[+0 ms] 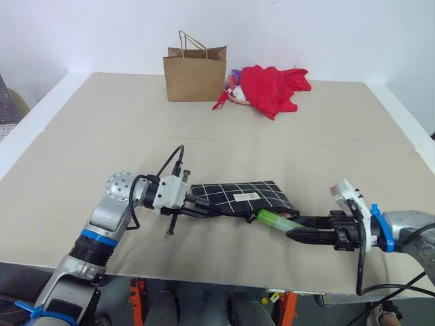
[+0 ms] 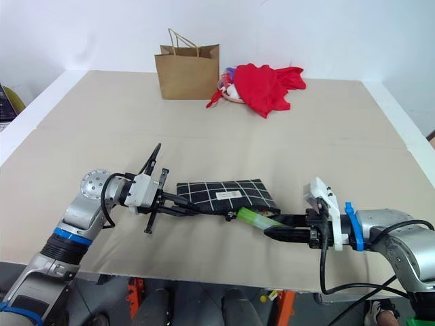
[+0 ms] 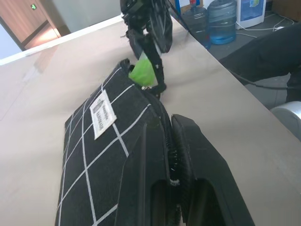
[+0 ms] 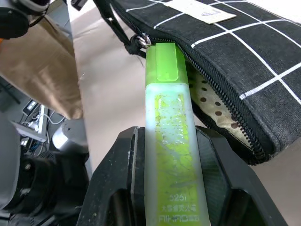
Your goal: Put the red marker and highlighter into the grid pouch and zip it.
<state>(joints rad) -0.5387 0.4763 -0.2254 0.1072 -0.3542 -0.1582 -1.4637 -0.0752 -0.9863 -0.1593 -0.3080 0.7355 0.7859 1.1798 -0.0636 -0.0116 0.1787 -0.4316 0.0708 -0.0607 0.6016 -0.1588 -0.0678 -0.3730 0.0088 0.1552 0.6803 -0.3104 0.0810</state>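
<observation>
Flat black fabric grid pouch (image 1: 241, 197) with white lines and label: held over beige counter (image 1: 88, 136), near the front edge. Left gripper (image 1: 201, 210): jaws closed on pouch's end. Stubby light-green highlighter (image 4: 170, 155): clamped in right gripper (image 1: 293, 234) jaws, cap at the pouch's open zipper mouth. Brown paper bag (image 1: 195, 73), red cloth (image 1: 273, 87): far side.

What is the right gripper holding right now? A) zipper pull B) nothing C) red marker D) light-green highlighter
D. The right gripper is shut on the highlighter, whose green cap points at the open zippered edge of the grid pouch; the left gripper pinches the pouch's other end.
</observation>
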